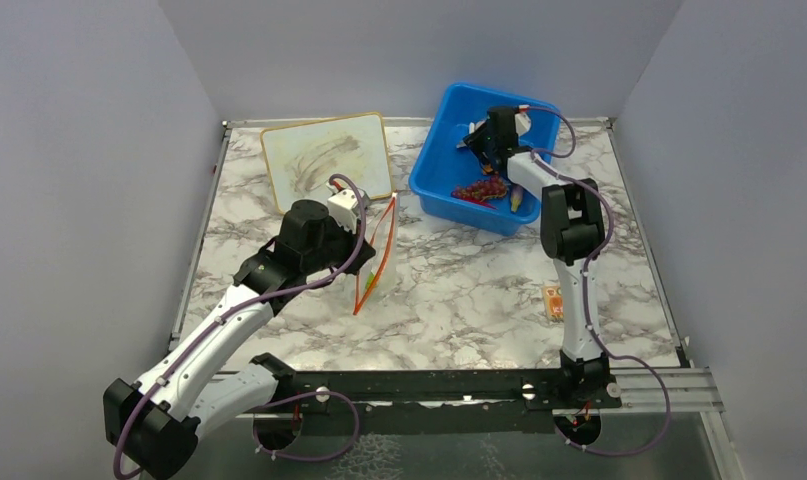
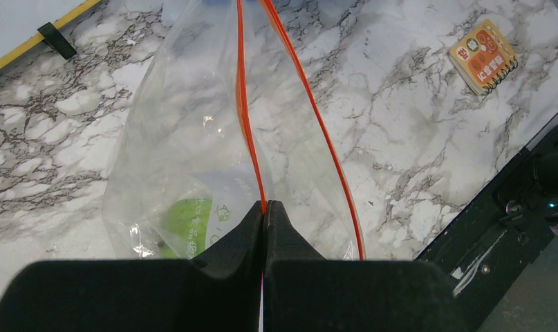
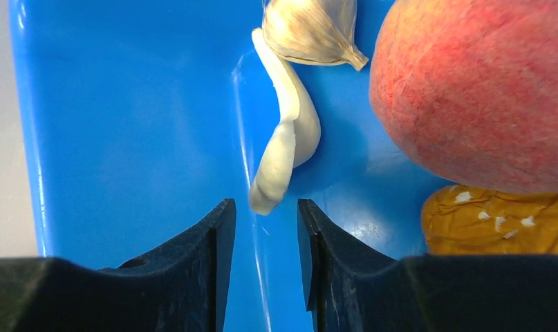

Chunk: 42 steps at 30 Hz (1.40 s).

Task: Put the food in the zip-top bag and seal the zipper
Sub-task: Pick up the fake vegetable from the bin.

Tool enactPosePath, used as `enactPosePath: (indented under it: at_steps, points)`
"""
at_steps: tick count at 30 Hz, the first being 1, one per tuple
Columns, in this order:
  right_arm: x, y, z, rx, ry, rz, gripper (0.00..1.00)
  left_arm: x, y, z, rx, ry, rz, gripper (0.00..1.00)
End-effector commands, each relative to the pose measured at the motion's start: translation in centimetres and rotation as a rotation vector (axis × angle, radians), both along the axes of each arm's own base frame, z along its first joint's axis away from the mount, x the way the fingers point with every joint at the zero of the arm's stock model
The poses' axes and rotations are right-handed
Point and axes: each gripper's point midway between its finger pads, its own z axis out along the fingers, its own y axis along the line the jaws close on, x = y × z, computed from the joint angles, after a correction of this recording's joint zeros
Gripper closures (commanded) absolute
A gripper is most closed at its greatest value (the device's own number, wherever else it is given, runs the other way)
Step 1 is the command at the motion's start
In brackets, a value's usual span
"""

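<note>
Pinching one lip of the zipper (image 2: 243, 104), your left gripper (image 2: 264, 207) is clamped tight and holds the zip-top bag (image 2: 179, 138) over the marble table (image 2: 414, 138), mouth gaping, both orange strips running straight away from the fingers. Your right gripper (image 3: 265, 228), jaws partly apart and empty, points into the blue bin (image 3: 124, 104). A curved white item beside the garlic (image 3: 310, 28) reaches toward the gap, with bare bin floor to the left and the peach (image 3: 476, 90) crowding the right.
</note>
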Motion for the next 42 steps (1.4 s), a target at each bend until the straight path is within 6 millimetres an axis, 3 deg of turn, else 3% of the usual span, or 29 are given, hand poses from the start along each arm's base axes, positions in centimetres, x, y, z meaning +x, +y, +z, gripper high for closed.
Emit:
enactPosePath:
  at_steps: [1, 10, 19, 23, 33, 42]
  points:
    - [1.2, 0.5, -0.6, 0.065, -0.002, 0.012, 0.63, 0.0, 0.2, 0.3, -0.002, -0.029, 0.004, 1.0]
    - [2.0, 0.3, -1.3, 0.075, 0.0, -0.005, 0.71, 0.1, 0.2, 0.2, 0.001, -0.024, 0.005, 1.0]
    - [1.7, -0.1, -1.2, 0.064, -0.003, 0.004, 0.88, 0.1, 0.3, 0.1, 0.006, -0.026, 0.011, 1.0]
    - [1.7, -0.2, 0.3, 0.063, -0.036, 0.023, 0.99, 0.2, 0.3, 0.0, 0.009, -0.026, 0.016, 1.0]
    - [0.2, -0.4, 4.3, 0.027, -0.126, 0.119, 0.99, 0.6, 1.0, -0.2, 0.033, -0.036, 0.057, 1.0]
    - [-3.2, -1.3, 8.9, 0.036, -0.213, 0.222, 0.99, 0.8, 1.0, -0.6, 0.042, -0.026, 0.059, 1.0]
